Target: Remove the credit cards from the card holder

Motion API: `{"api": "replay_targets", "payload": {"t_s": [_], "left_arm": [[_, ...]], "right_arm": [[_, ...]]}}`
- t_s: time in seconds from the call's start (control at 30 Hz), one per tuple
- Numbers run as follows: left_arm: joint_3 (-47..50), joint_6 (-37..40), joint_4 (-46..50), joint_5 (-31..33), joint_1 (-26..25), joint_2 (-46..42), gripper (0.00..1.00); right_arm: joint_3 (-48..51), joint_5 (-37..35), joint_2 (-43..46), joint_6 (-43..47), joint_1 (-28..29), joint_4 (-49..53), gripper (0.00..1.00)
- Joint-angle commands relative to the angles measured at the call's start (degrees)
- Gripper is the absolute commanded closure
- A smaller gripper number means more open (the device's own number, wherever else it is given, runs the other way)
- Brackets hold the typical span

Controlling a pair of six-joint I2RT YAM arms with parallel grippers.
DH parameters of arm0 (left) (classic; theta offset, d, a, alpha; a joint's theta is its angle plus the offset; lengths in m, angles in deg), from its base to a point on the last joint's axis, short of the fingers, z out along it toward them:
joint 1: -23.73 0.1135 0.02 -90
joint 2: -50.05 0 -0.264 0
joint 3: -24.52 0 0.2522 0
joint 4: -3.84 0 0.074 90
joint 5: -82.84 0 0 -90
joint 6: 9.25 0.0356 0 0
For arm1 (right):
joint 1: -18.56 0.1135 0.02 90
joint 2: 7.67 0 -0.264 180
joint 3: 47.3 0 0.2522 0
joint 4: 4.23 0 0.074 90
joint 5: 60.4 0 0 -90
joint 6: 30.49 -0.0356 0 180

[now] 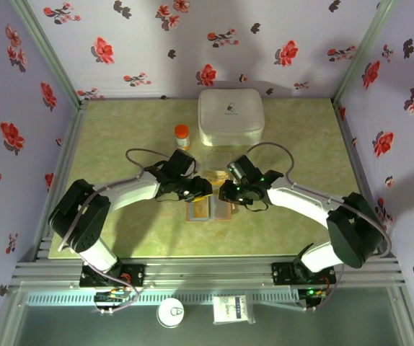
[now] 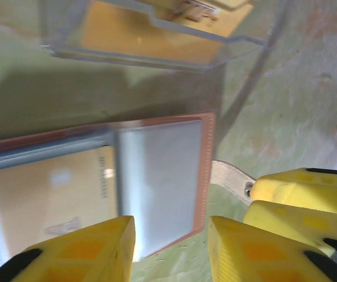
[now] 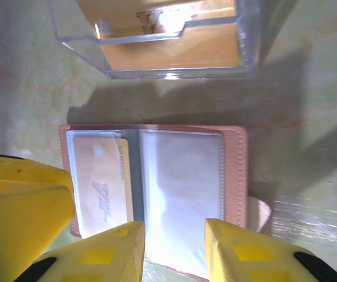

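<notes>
blocked — clear box (image 3: 174, 53) just beyond card holder (image 3: 183, 188) | free — table (image 1: 120, 137) either side

No legible text (card (image 3: 101, 176) print blurred)

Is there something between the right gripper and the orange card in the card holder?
No separate thing. The right gripper hangs open over the open card holder, and the orange card lies inside it under a clear pocket. That pocket covers the card's face. The left gripper hovers close by, also open.
</notes>
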Motion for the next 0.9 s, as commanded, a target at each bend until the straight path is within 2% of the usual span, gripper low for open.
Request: {"api": "replay_targets", "payload": {"t_s": [0.0, 0.4, 0.87], "left_arm": [[2.4, -0.1, 0.4, 2.1, 1.1, -2.8, 0.65], [7.5, 0.1, 1.2, 3.6, 3.2, -5.2, 0.72], [7.3, 3.0, 3.0, 3.0, 4.4, -3.6, 0.98]], "right_arm": [[-2.0, 2.5, -2.1, -1.6, 0.8, -3.0, 0.68], [-3.9, 5.9, -7.5, -2.5, 2.2, -7.0, 0.71], [-4.1, 6.8, -11.5, -3.5, 3.2, -10.1, 0.73]]}}
